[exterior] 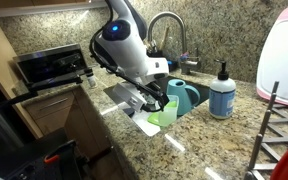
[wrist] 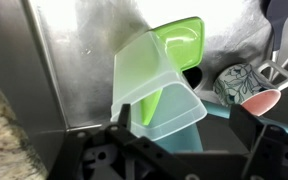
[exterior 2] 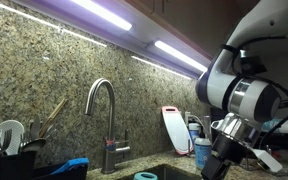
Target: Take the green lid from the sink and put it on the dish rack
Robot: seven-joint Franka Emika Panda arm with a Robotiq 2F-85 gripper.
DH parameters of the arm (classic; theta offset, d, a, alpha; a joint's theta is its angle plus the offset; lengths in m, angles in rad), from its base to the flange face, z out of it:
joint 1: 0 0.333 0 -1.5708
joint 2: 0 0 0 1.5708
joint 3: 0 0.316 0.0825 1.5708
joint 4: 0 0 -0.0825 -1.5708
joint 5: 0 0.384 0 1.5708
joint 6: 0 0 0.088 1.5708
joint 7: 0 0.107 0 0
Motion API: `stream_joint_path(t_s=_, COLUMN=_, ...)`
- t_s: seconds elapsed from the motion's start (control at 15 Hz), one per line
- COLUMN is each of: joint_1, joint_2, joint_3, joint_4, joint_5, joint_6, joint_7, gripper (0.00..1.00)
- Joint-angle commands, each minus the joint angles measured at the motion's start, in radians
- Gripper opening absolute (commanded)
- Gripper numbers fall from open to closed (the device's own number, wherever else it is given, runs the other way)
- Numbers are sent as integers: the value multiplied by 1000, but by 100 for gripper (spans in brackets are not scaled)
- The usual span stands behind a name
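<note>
Over the basin now: in an exterior view the gripper (exterior: pixel 150 110) is seen lowered, with the lid (exterior: pixel 164 115) at its tips, just before the jug (exterior: pixel 185 95); the rack (exterior: pixel 280 128) is well apart. In an exterior view the gripper (exterior 2: pixel 222 162) is seen low, beside the jug. In the wrist view the lid (wrist: pixel 156 85) is shown tilted against the clear tub, and the jaws are held wide around it, with a gap left at one finger.
</note>
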Motion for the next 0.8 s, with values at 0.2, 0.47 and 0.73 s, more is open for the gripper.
stream_joint_path(t_s=0.2, joint_1=49, joint_2=19, joint_3=-8, joint_4=54, joint_5=160, joint_6=88, joint_7=-164, gripper=100)
stream_joint_path(t_s=0.47, joint_1=56, joint_2=26, joint_3=-12, joint_4=69, joint_5=233, joint_6=90, joint_7=-228, gripper=100)
stream_joint_path(t_s=0.73, joint_1=57, joint_2=31, joint_3=-13, joint_4=71, joint_5=283, joint_6=92, joint_7=-247, gripper=100)
